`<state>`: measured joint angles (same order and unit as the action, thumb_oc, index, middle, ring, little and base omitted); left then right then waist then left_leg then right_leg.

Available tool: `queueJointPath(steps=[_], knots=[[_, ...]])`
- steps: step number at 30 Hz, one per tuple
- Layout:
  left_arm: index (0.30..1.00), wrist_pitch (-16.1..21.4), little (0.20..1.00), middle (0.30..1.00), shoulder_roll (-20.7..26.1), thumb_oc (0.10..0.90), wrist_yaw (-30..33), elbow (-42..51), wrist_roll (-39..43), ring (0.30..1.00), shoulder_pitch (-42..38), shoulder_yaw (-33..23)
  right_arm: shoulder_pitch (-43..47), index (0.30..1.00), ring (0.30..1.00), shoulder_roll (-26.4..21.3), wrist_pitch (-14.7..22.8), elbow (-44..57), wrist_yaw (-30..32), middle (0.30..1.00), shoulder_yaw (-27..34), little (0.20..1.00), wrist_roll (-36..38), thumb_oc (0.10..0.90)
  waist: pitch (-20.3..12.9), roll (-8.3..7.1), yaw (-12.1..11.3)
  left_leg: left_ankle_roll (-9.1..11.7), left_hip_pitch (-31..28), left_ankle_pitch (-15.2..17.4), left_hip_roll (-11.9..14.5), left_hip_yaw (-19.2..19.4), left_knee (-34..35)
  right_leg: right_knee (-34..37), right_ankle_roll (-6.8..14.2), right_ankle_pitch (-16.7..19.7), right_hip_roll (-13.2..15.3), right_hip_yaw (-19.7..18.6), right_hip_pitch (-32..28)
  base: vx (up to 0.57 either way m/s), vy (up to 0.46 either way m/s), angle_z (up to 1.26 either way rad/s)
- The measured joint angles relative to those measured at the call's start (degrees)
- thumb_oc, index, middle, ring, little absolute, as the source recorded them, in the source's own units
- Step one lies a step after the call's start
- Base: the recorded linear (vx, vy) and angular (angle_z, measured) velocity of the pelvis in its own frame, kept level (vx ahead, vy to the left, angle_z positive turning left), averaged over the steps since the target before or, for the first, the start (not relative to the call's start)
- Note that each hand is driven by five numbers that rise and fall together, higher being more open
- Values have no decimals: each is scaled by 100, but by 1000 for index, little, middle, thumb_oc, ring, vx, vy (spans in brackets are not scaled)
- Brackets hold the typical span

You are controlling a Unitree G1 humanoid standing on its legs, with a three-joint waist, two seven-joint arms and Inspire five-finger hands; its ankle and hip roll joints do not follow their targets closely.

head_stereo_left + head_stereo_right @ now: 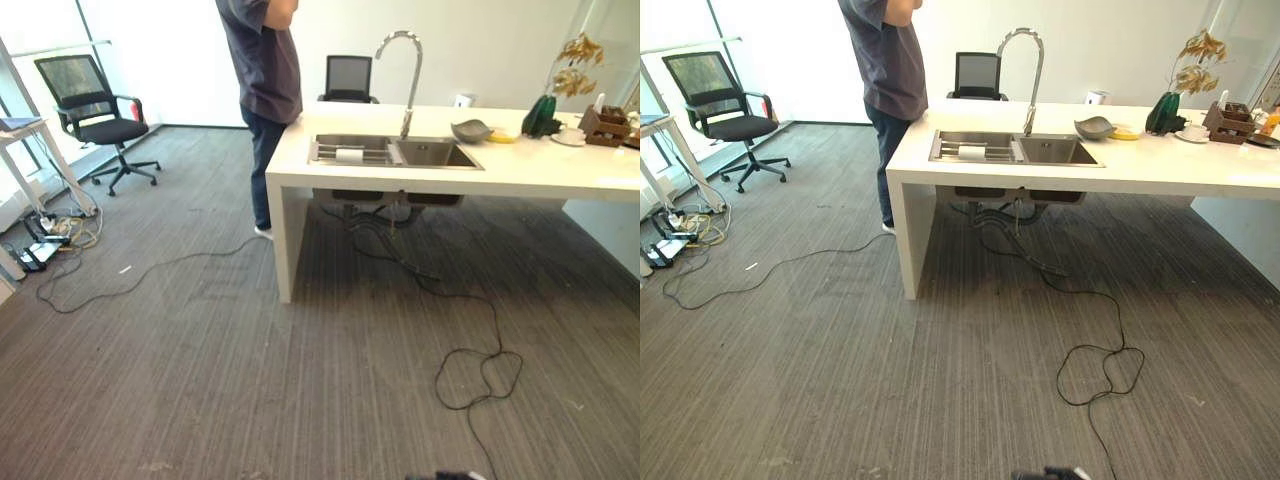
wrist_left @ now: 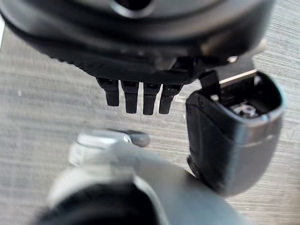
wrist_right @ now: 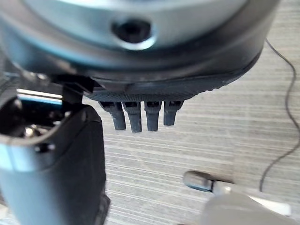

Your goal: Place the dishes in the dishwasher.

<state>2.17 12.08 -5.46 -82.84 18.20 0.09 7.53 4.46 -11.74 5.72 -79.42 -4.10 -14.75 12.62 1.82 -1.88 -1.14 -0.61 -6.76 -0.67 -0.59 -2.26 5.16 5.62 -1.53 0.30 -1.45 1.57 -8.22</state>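
Observation:
A grey bowl sits on the white counter, just right of the steel sink. Beside it lies a yellow item. Further right stands a white cup on a saucer. A white object rests on the rack in the sink's left basin. My left hand hangs over the grey carpet, fingers straight, holding nothing. My right hand hangs the same way, open and empty. Both are far from the counter.
A person stands at the counter's left end. A tall curved faucet rises behind the sink. A green vase and a wooden rack stand at the far right. Black office chairs stand at left and behind the counter.

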Motion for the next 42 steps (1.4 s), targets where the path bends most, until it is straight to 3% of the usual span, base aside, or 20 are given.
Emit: queueJointPath(steps=[5,18,28,33,34,35,36,37,38,39,40,41,42], knots=[[900,27,900,900,-5,800,-6,66,147,900,-285,19,-104,900,900,138,-55,83,-31,900,-108,900,121,800,129,21,161,8,-55,-8,-12,7,6,1,-1,9,18,-13,-53,6,1,-3],[900,220,900,900,-86,800,287,490,284,900,-259,344,-190,900,900,127,6,257,64,900,-101,900,770,800,194,43,163,0,-66,-13,5,8,38,21,1,8,5,-18,-47,0,0,0],[900,360,900,900,-250,800,526,644,832,900,-259,461,-234,900,900,131,28,272,230,900,-113,900,965,800,205,54,162,1,-73,-20,6,10,11,5,-2,12,3,-21,-55,0,-22,0],[900,369,900,900,-372,800,629,731,1074,900,-277,500,-215,900,900,76,74,506,267,900,-133,900,1169,800,354,159,182,18,-53,-13,49,63,4,-58,27,-20,-41,-88,34,-47,-71,-8],[900,416,900,900,-365,800,667,764,1222,900,-336,449,-35,900,900,96,86,572,293,900,-253,900,1255,800,524,130,119,222,404,64,96,179,-575,-554,-8,-269,-124,-111,476,-50,-92,-12],[900,416,900,900,-365,800,667,764,1222,900,-336,449,-35,900,900,96,86,572,293,900,-253,900,1255,800,524,130,119,222,404,64,96,179,-575,-554,-8,-269,-124,-111,476,-46,-211,1],[900,503,900,900,-276,800,717,910,1445,900,-530,302,164,900,900,135,133,730,282,900,-264,900,1333,800,881,-57,92,568,1358,284,20,157,-2096,-1127,-357,-463,-159,-143,953,29,-184,12],[900,503,900,900,-276,800,717,910,1445,900,-530,302,164,900,900,135,133,730,282,900,-264,900,1333,800,881,-57,92,568,1358,284,20,157,-2096,-1127,-357,-463,-159,-143,953,28,-182,39],[900,557,900,900,-277,800,749,1084,1912,900,-866,206,273,900,900,76,210,598,314,900,-193,900,1462,800,1384,-5,-266,1102,2807,-444,-44,-45,-4781,-1527,-671,-601,-152,-111,1000,24,-64,27],[900,557,900,900,-277,800,749,1084,1912,900,-866,206,273,900,900,76,210,598,314,900,-193,900,1462,800,1384,-5,-266,1102,2807,-444,-44,-45,-4781,-1527,-671,-601,-152,-111,1000,195,24,29],[900,686,900,900,-282,800,784,1192,2031,900,-1074,260,277,900,900,66,182,374,351,900,-175,900,1466,800,1524,-65,-478,1238,3543,-1036,-165,-114,-5919,-1615,-719,-630,-56,-38,969,492,92,-4],[900,723,900,900,-172,800,869,1147,2043,900,-1099,349,323,900,900,109,163,224,398,900,-238,900,1466,800,1511,-123,-441,890,3717,-724,-127,176,-5813,-1428,-485,-698,14,-66,734,506,94,13],[900,722,900,900,-187,800,933,1078,2039,900,-1007,434,314,900,900,87,207,162,421,900,-204,900,1467,800,1371,122,-286,617,3578,-605,350,960,-4216,-1108,33,-854,-128,126,459,499,128,-4]])
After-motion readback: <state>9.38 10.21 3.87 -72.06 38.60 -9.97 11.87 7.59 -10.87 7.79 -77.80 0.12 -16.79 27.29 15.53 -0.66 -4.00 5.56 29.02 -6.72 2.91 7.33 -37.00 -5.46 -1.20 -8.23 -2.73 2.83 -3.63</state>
